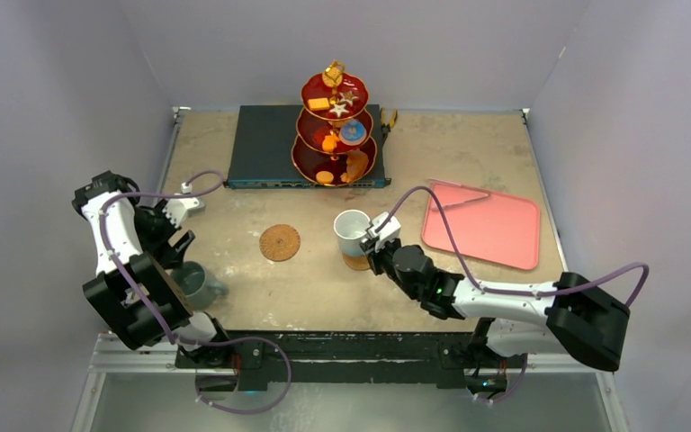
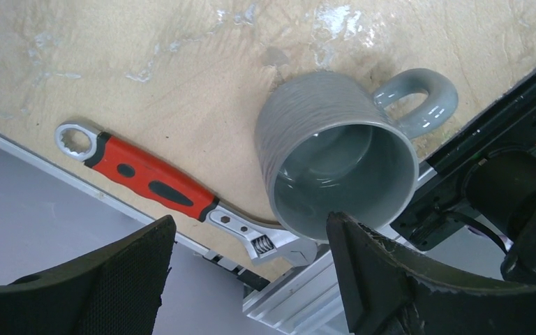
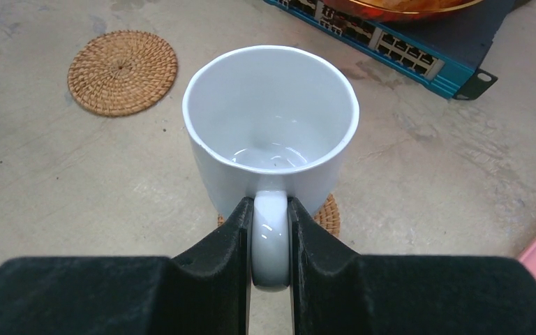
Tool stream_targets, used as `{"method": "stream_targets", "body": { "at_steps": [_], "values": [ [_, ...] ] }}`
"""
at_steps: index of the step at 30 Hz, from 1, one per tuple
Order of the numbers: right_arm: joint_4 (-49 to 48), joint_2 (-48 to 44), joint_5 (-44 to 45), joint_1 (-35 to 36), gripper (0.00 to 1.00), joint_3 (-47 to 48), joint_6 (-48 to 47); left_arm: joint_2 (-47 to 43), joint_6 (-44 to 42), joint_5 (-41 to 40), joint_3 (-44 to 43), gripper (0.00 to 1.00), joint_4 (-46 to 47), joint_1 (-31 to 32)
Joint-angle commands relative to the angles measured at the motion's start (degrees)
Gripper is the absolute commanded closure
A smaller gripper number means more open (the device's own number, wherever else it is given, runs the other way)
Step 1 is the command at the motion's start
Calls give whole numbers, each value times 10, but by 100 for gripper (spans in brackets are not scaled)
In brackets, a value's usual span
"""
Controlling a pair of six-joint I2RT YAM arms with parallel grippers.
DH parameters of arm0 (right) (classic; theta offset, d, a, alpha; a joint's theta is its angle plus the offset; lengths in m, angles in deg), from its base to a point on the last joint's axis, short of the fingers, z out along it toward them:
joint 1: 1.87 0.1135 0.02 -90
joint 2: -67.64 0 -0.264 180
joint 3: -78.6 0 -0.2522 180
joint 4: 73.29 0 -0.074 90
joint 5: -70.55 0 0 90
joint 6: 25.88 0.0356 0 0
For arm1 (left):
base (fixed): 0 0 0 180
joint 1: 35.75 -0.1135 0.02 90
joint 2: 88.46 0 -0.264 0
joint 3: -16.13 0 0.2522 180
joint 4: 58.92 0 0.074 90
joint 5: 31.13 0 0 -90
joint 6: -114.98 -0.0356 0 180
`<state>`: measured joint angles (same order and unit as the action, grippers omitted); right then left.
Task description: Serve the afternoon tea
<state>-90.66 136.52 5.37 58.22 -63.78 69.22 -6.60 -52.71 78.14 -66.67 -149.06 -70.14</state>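
My right gripper (image 3: pixel 271 225) is shut on the handle of the white mug (image 3: pixel 271 118), which stands upright and empty. A cork coaster (image 3: pixel 325 213) peeks out from under the mug's near side; whether the mug rests on it I cannot tell. A second coaster (image 1: pixel 280 242) lies bare to the left. The grey mug (image 2: pixel 335 160) stands near the table's front left corner. My left gripper (image 2: pixel 250 241) hangs open just above it, one fingertip (image 2: pixel 352 251) by the rim, with nothing held. The red three-tier stand (image 1: pixel 310 155) with toy pastries (image 1: pixel 353 133) is at the back.
A red-handled adjustable wrench (image 2: pixel 153 181) lies beside the grey mug along the table's left edge. The flat blue-grey electronics box (image 1: pixel 261 148) sits under the stand at the back. A pink tray (image 1: pixel 481 225) lies to the right of the white mug.
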Motion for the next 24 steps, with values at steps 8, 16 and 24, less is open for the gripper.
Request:
{"method": "stream_targets", "body": {
  "at_steps": [8,16,24],
  "values": [
    [-79,-60,39,2,100,-32,42,-9,-60,4,-3,20,-52,-4],
    [-97,-52,26,3,100,-43,52,-14,-61,1,1,20,-49,-4],
    [-118,-35,20,3,100,-59,63,-16,-70,-10,3,20,-56,-4]
  ]
}}
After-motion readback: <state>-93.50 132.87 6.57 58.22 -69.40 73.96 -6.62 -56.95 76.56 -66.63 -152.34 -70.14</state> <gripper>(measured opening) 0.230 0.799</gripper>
